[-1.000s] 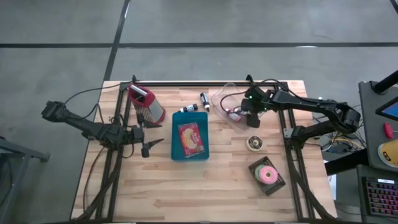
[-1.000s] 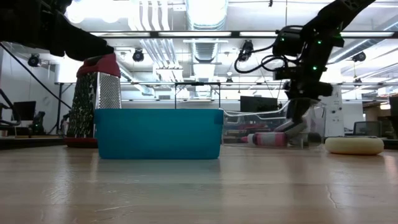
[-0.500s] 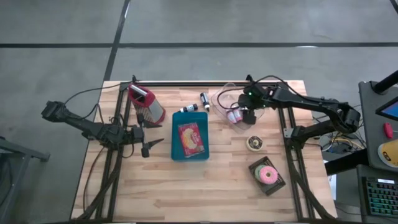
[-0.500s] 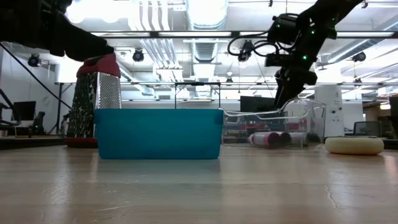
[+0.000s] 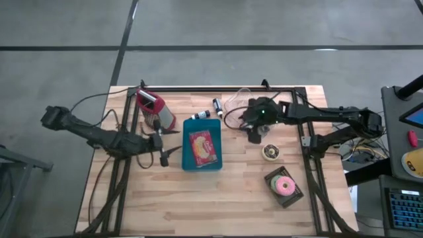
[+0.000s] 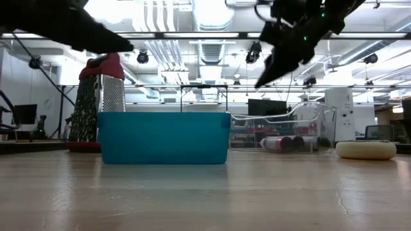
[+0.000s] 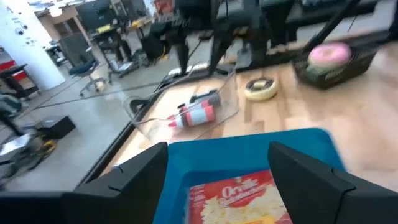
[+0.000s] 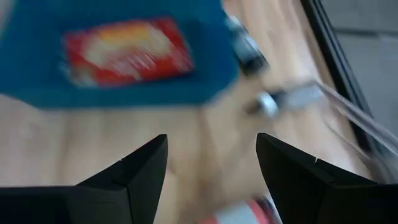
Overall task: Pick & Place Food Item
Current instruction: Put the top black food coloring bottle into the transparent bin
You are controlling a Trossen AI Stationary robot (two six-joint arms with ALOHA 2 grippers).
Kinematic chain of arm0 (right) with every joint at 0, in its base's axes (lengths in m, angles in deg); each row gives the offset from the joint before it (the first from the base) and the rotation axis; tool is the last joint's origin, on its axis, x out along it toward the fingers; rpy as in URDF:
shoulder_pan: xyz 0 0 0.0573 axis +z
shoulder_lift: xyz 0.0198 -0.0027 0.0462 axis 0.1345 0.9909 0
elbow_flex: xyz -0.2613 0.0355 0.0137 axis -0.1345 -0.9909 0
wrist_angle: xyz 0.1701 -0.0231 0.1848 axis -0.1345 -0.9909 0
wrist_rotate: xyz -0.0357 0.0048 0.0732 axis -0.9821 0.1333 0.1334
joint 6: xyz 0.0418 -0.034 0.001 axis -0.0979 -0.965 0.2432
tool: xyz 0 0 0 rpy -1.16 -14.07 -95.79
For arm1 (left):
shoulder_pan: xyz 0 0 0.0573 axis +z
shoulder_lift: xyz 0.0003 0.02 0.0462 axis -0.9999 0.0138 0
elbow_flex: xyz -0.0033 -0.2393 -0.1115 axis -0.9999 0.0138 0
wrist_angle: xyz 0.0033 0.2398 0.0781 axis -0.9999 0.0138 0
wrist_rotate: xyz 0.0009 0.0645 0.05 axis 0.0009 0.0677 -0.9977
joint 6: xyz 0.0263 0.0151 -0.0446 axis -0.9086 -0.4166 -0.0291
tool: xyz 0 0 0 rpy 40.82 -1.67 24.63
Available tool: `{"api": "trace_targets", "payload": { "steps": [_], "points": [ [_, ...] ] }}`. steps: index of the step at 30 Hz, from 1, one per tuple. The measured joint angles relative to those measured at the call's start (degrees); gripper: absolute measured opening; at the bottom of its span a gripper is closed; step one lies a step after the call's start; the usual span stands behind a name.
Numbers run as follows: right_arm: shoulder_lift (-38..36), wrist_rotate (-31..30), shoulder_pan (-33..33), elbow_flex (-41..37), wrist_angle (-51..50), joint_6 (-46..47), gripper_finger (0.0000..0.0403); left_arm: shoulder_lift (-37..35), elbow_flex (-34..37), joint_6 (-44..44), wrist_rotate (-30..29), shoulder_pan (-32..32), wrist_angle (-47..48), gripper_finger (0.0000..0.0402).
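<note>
A red popcorn packet (image 5: pixel 203 147) lies flat in the blue bin (image 5: pixel 187 135) at the table's middle. My left gripper (image 5: pixel 173 153) stands open just left of the bin, pointing at it; its wrist view shows the packet (image 7: pixel 233 199) ahead between the fingers. My right gripper (image 5: pixel 254 137) hangs open and empty in the air right of the bin, at the near edge of a clear container (image 5: pixel 236 106). In the low view it is high above the table (image 6: pixel 264 77). A red-and-white item (image 7: pixel 198 113) lies on the container's floor.
A metal grater with a red handle (image 5: pixel 155 109) stands just behind and to the left of the bin. Two small bottles (image 5: pixel 201 116) (image 5: pixel 217 107) lie behind the bin. A chocolate-iced donut (image 5: pixel 269 152) and a pink donut in a black tray (image 5: pixel 284 186) sit at the near right.
My right gripper has risen out of the clear container and swung toward the table's left and near side, tipping toward level; the red-and-white item stays in the container. My left gripper has moved toward the blue bin.
</note>
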Motion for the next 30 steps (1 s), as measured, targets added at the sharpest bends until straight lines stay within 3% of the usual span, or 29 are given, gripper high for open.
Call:
{"api": "trace_targets", "payload": {
  "steps": [7,14,22,27,30],
  "points": [
    [-0.09,1.23,8.57,-0.45,4.36,3.83,0.0242,13.62,-13.03,-2.94,0.66,6.47,13.38,0.0284],
    [-0.09,1.42,16.91,-1.91,6.91,6.57,0.0242,26.42,-27.14,-11.53,7.45,13.75,26.81,0.0284],
    [-0.09,9.40,23.07,-7.24,12.90,8.36,0.0242,35.20,-38.01,-25.29,12.86,21.40,37.25,0.0284],
    [-0.09,20.22,24.99,-11.65,22.61,11.42,0.0242,38.61,-43.36,-33.94,17.65,25.74,41.47,0.0284],
    [-0.09,21.64,25.69,-14.17,27.31,12.90,0.0242,40.68,-45.80,-41.53,20.40,27.80,42.64,0.0284]
  ]
}}
